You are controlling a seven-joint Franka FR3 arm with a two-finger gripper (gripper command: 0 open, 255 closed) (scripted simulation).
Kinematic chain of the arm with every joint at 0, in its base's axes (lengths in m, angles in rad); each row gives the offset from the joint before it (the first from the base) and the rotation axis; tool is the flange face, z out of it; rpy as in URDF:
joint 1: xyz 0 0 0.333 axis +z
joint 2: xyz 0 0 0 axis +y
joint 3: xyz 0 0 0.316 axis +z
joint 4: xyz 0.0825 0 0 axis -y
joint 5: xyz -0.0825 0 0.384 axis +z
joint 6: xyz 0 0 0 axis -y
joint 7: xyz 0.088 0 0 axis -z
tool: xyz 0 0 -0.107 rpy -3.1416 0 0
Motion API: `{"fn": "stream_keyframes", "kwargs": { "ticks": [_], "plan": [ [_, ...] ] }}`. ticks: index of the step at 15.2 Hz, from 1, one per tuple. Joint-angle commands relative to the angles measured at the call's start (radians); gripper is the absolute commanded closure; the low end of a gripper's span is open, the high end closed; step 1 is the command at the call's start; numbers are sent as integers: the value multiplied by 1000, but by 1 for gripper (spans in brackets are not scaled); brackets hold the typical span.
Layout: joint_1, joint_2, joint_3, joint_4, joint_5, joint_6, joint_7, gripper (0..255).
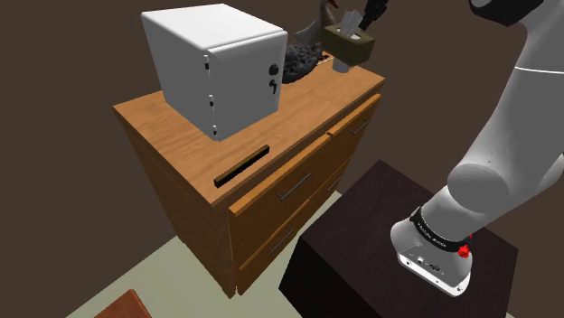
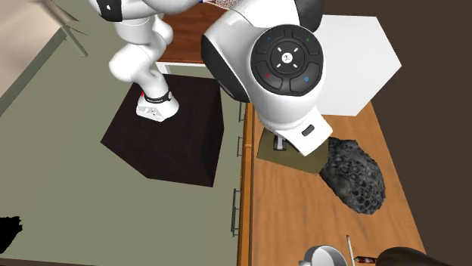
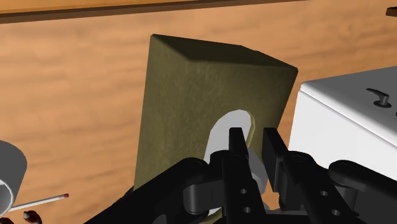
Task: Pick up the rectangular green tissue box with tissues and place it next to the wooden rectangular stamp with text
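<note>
Pinching tissue box (image 3: 184, 95) top: gripper (image 3: 254, 139).

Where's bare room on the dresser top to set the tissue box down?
The dresser is bare between the white cabinet and its front edge, around the dark bar. The far corner is crowded: tissue box, dark lumpy thing.
</note>
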Motion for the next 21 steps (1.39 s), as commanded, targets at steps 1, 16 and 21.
{"fn": "stream_keyframes", "kwargs": {
  "ticks": [1,16,21],
  "plan": [
    [-7,8,0,39,4,-30,10,255],
    [190,-305,75,-310,-107,127,218,255],
    [254,-420,142,-448,-137,207,330,255]
  ]
}}
